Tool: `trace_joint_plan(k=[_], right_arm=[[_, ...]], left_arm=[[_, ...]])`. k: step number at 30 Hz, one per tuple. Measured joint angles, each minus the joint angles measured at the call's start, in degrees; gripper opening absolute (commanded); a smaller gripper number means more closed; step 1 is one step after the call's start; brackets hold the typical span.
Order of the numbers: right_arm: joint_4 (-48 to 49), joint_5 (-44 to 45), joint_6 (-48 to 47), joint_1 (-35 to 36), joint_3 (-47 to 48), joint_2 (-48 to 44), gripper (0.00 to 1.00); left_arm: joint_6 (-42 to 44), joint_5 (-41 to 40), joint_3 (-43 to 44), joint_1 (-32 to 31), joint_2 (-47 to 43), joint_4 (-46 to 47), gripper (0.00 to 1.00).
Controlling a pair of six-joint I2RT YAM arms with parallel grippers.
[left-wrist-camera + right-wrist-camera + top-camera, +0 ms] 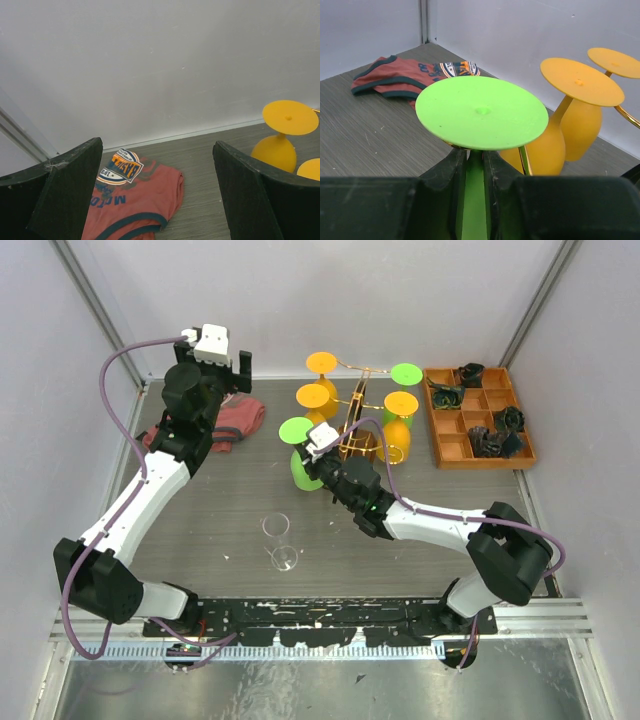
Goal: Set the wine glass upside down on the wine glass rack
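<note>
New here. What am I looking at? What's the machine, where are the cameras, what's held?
Two robot arms are bolted at the near edge of a table. The wide picture looks down from above and behind them; the other two come from a camera on each wrist. The left hand is open, above a red shirt. The right hand grips the stem of an upside-down green wine glass by the gold wire rack, which carries more orange and green glasses. A clear glass and an orange tray sit on the table.
</note>
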Motion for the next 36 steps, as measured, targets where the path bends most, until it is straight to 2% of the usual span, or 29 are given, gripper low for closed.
trace_joint_plan(k=[3, 36], right_arm=[[0.0, 0.2, 0.0, 0.0, 0.0, 0.0, 0.01], [-0.6, -1.4, 0.9, 0.8, 0.5, 0.0, 0.01]], left_arm=[[0.0, 0.0, 0.0, 0.0, 0.0, 0.2, 0.98], [0.0, 0.4, -1.3, 0.3, -0.5, 0.6, 0.98]])
